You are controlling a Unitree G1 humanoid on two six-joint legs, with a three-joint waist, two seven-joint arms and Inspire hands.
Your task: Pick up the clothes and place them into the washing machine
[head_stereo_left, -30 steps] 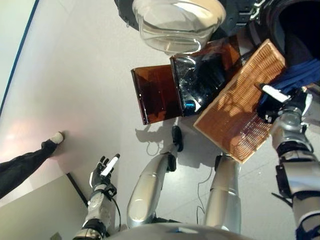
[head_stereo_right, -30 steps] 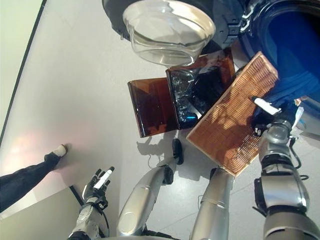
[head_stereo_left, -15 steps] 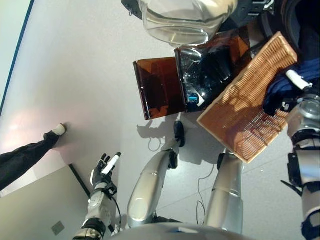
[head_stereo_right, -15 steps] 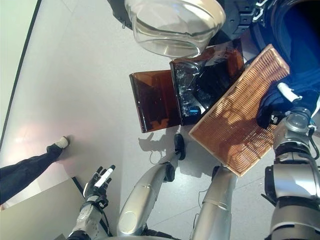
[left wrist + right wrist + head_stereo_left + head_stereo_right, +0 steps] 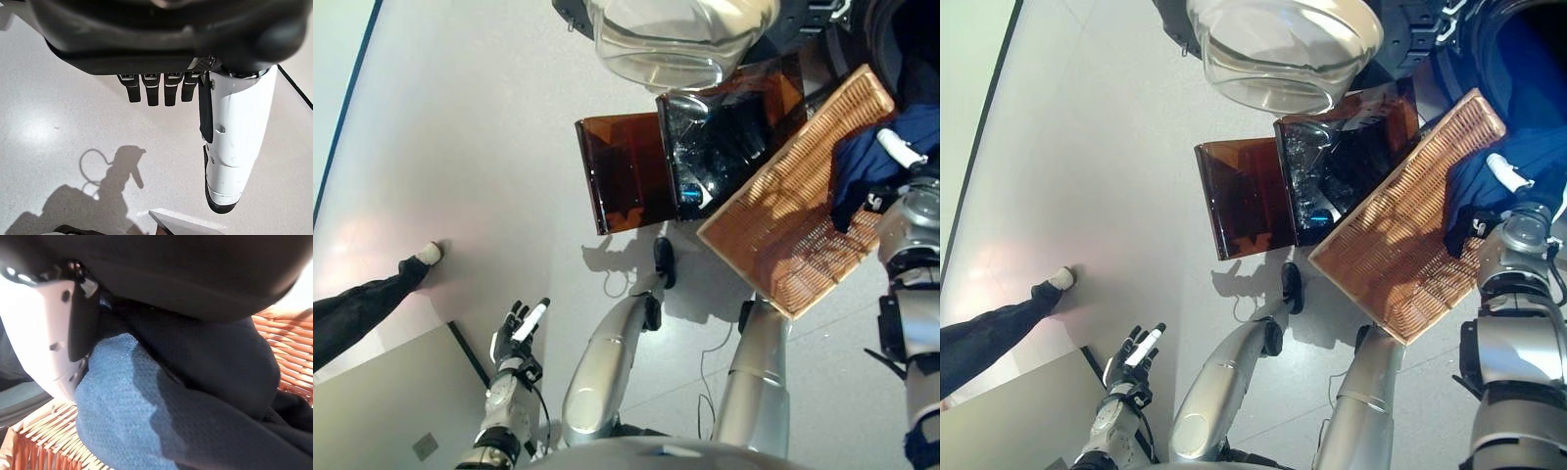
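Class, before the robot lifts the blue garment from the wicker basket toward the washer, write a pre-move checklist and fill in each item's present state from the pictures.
1. Right hand gripping the blue garment: ok, thumb pressed on the cloth.
2. Garment clear of the wicker basket: not ok, it drapes over the rim.
3. Washing machine door open: ok, swung out.
4. Drum opening free: cannot tell, blue cloth shows there.
5. Left hand clear: ok, open over the floor.
6. Person's leg away from basket: ok.
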